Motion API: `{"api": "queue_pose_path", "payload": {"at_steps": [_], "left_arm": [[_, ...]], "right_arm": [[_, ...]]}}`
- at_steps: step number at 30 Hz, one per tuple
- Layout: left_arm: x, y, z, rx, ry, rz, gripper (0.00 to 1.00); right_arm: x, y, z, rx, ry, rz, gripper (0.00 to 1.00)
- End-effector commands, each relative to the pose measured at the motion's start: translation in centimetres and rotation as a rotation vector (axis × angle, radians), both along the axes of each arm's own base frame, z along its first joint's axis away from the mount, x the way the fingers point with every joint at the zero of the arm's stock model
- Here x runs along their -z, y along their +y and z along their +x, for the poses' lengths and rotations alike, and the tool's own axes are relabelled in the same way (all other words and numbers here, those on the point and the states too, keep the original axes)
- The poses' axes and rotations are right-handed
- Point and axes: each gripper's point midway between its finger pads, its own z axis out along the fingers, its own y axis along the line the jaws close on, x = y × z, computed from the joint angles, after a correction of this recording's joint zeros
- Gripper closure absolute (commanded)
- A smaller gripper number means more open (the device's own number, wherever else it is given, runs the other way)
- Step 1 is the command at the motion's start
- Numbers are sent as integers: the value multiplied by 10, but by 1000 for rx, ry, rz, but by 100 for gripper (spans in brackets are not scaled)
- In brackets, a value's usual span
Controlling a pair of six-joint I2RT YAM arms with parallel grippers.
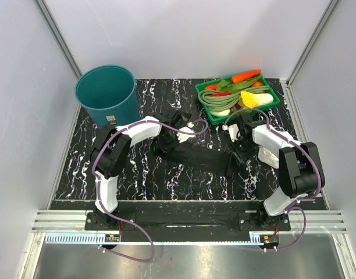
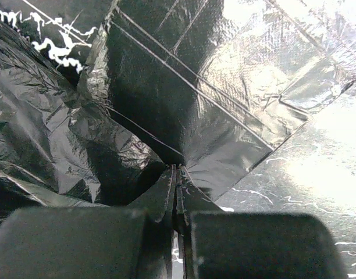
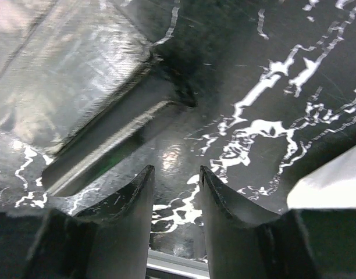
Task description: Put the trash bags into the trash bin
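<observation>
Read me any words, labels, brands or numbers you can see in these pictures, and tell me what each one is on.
No text here can be read.
On the trash bin, low on its wall, a pale sticker: too small to read.
At the near edge, small tags: too small to read.
On the trash bags, in both wrist views: no print shows.

Lab booth: white panels [image 1: 184, 35], aluminium frame [image 1: 57, 35]

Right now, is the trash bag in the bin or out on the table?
Out. The trash bag lies stretched across the table, well apart from the bin, which stands at the far left corner.
</observation>
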Motion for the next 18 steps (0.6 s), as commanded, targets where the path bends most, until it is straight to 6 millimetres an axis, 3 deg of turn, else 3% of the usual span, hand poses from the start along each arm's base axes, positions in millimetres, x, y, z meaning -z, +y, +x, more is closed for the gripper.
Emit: {"api": "queue_pose_path", "payload": {"at_steps": [1, 6, 11, 15, 18], "left_arm": [[-4, 17, 6, -6, -34, 29, 100], [-4, 30, 6, -19, -30, 46, 100], [-9, 43, 8, -40, -20, 46, 100], [-34, 41, 10, -64, -10, -29, 100], [-58, 39, 15, -95, -17, -101, 100]], "right_arm": [[2, -23, 6, 20, -11, -84, 58], [-4, -29, 10, 44, -37, -93, 59], [-29, -4, 13, 15, -49, 46, 58], [-59, 26, 18, -2, -70, 210, 55], [-69, 35, 23, -4, -87, 255, 53]]}}
